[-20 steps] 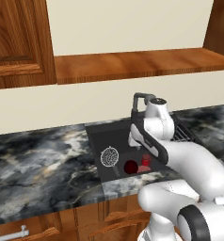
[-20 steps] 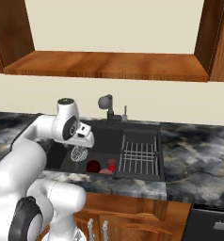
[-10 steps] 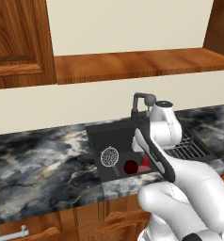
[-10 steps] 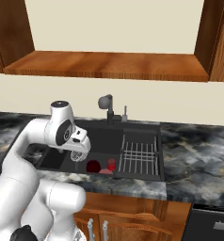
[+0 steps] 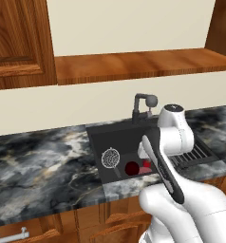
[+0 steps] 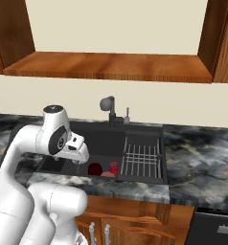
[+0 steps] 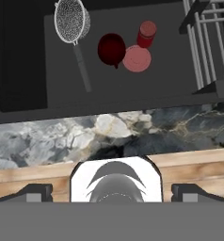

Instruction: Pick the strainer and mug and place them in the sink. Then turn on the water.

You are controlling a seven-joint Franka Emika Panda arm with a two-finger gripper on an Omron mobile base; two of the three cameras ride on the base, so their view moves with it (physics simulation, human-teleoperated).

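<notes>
The silvery mesh strainer [image 7: 71, 21] [image 5: 110, 158] lies in the black sink [image 7: 132, 87] [image 5: 110, 137] [image 6: 101, 139], its thin handle pointing to the front wall. Just right of it sits the dark maroon mug [image 7: 111, 48] [image 5: 132, 168] [image 6: 95, 169], mouth up. My gripper [image 7: 113, 193] [image 6: 77, 158] hangs above the sink's front edge and the counter lip, looking straight down. It is open, with nothing between the fingertips [image 7: 36, 192]. The dark faucet [image 5: 142, 105] [image 6: 110, 109] stands at the back rim; no water shows under its spout.
A brighter red small cup [image 7: 146, 32] [image 6: 114, 167] and a pink disc [image 7: 137, 58] lie beside the mug. The ribbed wire rack [image 7: 210, 42] [image 6: 142, 158] fills the sink's right section. Dark marbled counter [image 7: 147, 129] and wooden cabinet fronts [image 7: 34, 172] run below.
The arm has swung right in the left base view, and the hand has drawn back from over the basin toward its front edge. Strainer, mug and red cup have stayed put.
</notes>
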